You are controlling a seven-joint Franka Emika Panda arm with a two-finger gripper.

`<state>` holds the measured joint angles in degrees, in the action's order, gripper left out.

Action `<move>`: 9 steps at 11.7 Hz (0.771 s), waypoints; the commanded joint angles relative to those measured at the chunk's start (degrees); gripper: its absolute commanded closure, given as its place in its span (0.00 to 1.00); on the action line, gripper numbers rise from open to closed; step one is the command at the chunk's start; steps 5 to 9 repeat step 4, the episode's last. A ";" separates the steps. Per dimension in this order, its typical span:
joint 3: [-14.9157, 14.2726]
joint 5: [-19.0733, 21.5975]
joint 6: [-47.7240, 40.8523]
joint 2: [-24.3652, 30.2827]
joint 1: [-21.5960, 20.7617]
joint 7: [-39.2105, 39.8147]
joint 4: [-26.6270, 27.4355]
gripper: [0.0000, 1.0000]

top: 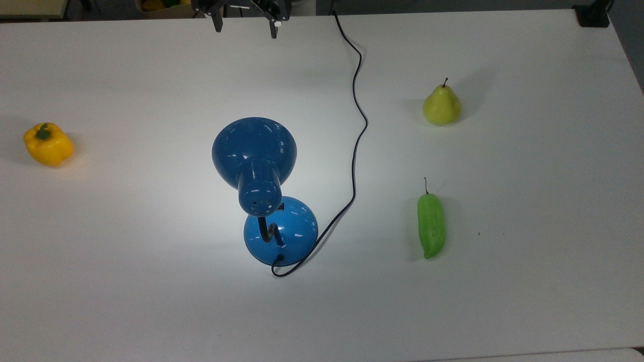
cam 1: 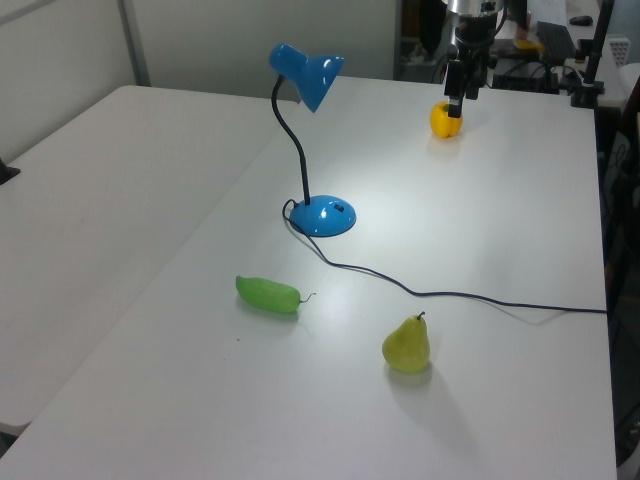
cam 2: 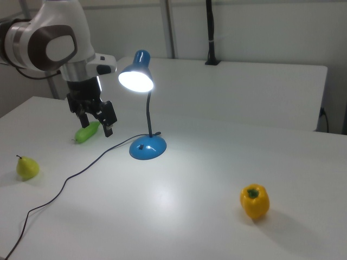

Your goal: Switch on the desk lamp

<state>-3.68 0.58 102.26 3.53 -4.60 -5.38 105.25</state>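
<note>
Lit desk lamp (top: 261, 171), shade pointing twelve o'clock in the top view, gripper (top: 245, 27) well beyond at twelve, fingers wide apart, empty.
</note>
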 commanded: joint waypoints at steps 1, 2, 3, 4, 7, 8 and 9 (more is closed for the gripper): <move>-0.28 -0.14 -1.36 0.51 0.12 -1.39 -0.40 0.00; -0.19 -0.14 -1.53 0.16 0.30 -1.47 -1.18 0.00; -0.19 -0.05 -1.80 -0.36 0.38 -1.48 -1.54 0.00; -0.28 -0.05 -1.62 -0.37 0.39 -1.48 -1.54 0.00; -0.28 -0.05 -1.62 -0.37 0.39 -1.48 -1.54 0.00; -0.28 -0.05 -1.62 -0.37 0.39 -1.48 -1.54 0.00; -0.28 -0.05 -1.62 -0.37 0.39 -1.48 -1.54 0.00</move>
